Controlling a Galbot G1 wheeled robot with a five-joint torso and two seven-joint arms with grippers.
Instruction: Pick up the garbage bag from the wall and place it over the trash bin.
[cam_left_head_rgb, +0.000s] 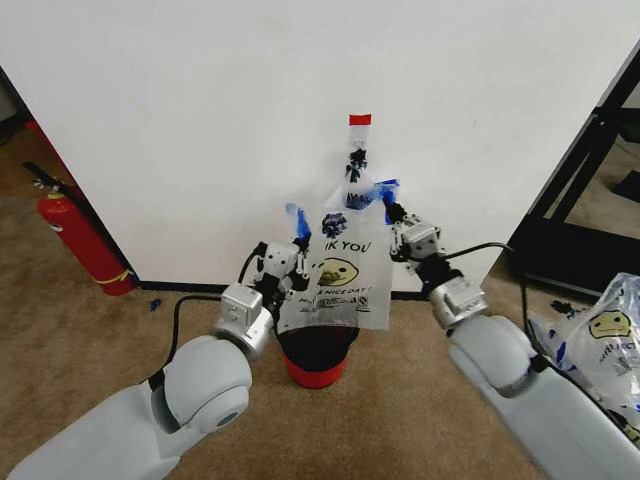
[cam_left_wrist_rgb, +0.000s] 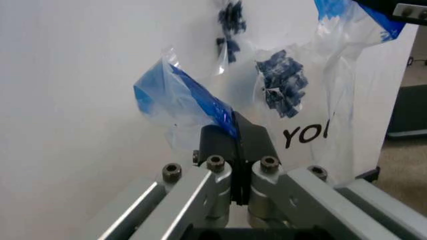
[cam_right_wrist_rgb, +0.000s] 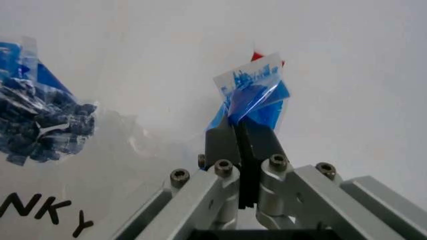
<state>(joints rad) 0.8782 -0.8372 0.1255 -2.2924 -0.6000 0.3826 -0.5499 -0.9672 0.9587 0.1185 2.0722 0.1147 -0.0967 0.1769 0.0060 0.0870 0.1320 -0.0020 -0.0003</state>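
Bin (cam_left_head_rgb: 317, 358) mostly in view below the bag (cam_left_head_rgb: 338, 280); its dark top and red base show under the bag's hem. Bag heap (cam_left_head_rgb: 610, 340) cut off at right edge, extinguisher (cam_left_head_rgb: 82, 240) off to the left. Left gripper (cam_left_head_rgb: 295, 240) clamped tight on the bag's blue left handle, right gripper (cam_left_head_rgb: 392, 205) likewise on the right handle. Bag spread between them, against the wall (cam_left_head_rgb: 200, 120), top free of the red tape (cam_left_head_rgb: 360, 119).
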